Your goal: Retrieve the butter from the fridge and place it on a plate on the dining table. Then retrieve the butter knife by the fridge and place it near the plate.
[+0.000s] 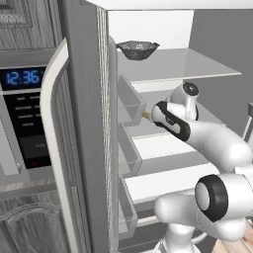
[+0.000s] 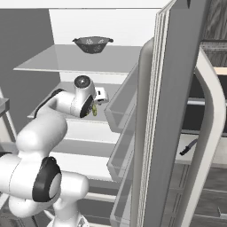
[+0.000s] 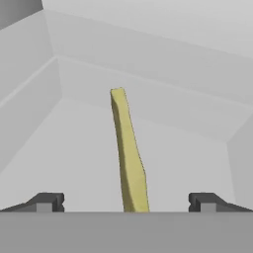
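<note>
A dark mesh colander (image 1: 138,49) sits toward twelve o'clock on a glass shelf (image 1: 197,66), while a built-in oven panel with a blue clock display (image 1: 21,78) glows at nine o'clock in the left base view, set among dark wooden cabinets (image 1: 24,22).

butter (image 3: 128,158) on fridge shelf (image 3: 74,163), between the open claw (image 3: 126,202) tips

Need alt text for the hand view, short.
A thin pale yellow butter stick lies on a pale grey fridge shelf, running away from the camera, centred between the two dark fingertips of the open gripper, which are apart from it on either side. Pale fridge walls rise behind.
</note>
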